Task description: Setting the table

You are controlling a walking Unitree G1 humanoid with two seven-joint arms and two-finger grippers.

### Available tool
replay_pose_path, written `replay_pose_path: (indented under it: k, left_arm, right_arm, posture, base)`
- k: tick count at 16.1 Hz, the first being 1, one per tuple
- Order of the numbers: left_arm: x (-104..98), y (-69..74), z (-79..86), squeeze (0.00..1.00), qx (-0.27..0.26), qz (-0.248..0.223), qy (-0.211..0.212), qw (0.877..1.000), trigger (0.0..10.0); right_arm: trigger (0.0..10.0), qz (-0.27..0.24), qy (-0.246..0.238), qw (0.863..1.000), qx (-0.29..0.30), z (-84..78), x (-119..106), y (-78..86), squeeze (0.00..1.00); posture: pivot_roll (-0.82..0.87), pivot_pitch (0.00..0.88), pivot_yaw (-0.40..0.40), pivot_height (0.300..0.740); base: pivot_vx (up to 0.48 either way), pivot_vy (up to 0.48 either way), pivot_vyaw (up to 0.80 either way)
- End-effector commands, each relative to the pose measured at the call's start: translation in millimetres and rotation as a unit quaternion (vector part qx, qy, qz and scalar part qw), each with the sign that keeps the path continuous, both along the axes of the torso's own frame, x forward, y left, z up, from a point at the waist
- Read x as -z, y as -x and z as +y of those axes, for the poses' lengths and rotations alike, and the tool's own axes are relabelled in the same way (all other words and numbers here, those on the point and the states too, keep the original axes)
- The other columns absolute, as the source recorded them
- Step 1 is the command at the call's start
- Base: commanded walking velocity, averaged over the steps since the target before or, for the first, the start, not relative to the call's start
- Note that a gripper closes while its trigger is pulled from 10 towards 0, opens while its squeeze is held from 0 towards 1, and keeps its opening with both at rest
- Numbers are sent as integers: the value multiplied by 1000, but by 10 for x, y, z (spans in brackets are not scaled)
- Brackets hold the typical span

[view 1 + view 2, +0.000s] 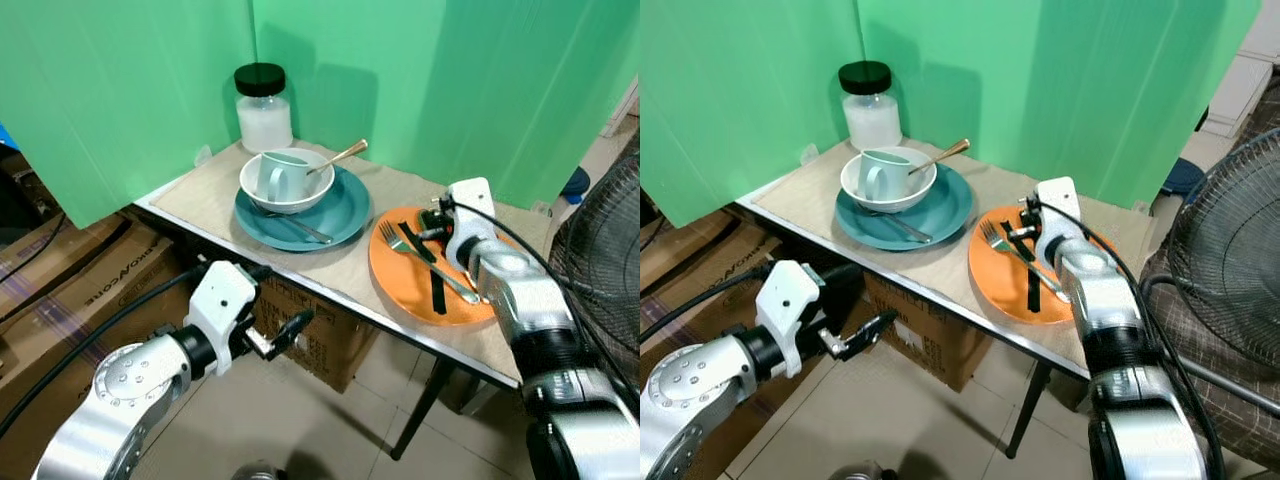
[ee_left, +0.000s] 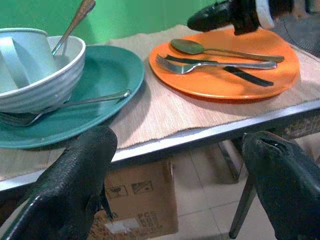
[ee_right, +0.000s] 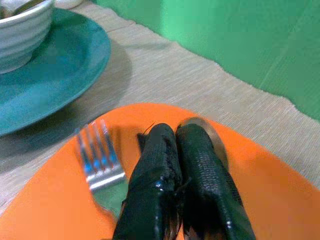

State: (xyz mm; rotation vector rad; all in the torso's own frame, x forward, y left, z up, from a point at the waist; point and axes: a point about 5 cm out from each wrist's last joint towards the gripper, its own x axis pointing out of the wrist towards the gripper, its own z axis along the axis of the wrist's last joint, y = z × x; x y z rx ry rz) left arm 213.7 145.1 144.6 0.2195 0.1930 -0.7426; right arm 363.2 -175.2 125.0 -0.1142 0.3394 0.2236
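Right wrist view: the right gripper (image 3: pixel 175 150) hovers low over the orange plate (image 1: pixel 400 285), fingers pressed together, holding nothing.

The fork (image 3: pixel 102 165) lies just beside the fingers, the spoon (image 3: pixel 210 137) under their tips and a black-handled utensil (image 1: pixel 432 280) beneath. To lift one piece cleanly, the robot would probably need to part the fingers, straddle a single handle and close squarely. The left gripper (image 1: pixel 285 335) hangs in front of the table (image 1: pixel 200 190) edge, fingers wide apart and empty, facing the teal plate (image 2: pixel 115 75) with its bowl (image 2: pixel 55 82).

Green backdrop (image 1: pixel 400 70), tiled floor (image 1: pixel 330 420), cardboard boxes (image 1: pixel 80 270) under table.
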Motion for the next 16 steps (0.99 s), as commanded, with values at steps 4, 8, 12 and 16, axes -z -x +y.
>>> replay_pose_path:
  k: [4, 8, 12, 16]
  left_arm:
    - [4, 52, -55, 0, 27, 12, 3, 1000, 10000]
    - [-11, 45, -55, 0, 32, 14, 9, 999, 10000]
    - [-13, 26, -55, 0, 39, 15, 8, 999, 10000]
    - [-13, -3, -63, 0, 46, 15, 7, 999, 10000]
  right_arm:
    - [10000, 31, 12, 999, -1, -185, 17, -67, 1000]
    - [10000, 51, 0, 999, 16, -343, 90, -64, 1000]
    - [10000, 71, -4, 997, 18, -431, 194, -25, 1000]
    - [10000, 99, 3, 994, 44, -515, 336, 28, 0]
  posture:
    - [152, 0, 11, 740]
    - [147, 0, 20, 740]
    - [136, 0, 39, 740]
    - [137, 0, 47, 740]
  base:
    - [0, 0, 0]
    - [0, 0, 0]
    - [0, 0, 0]
    - [0, 0, 0]
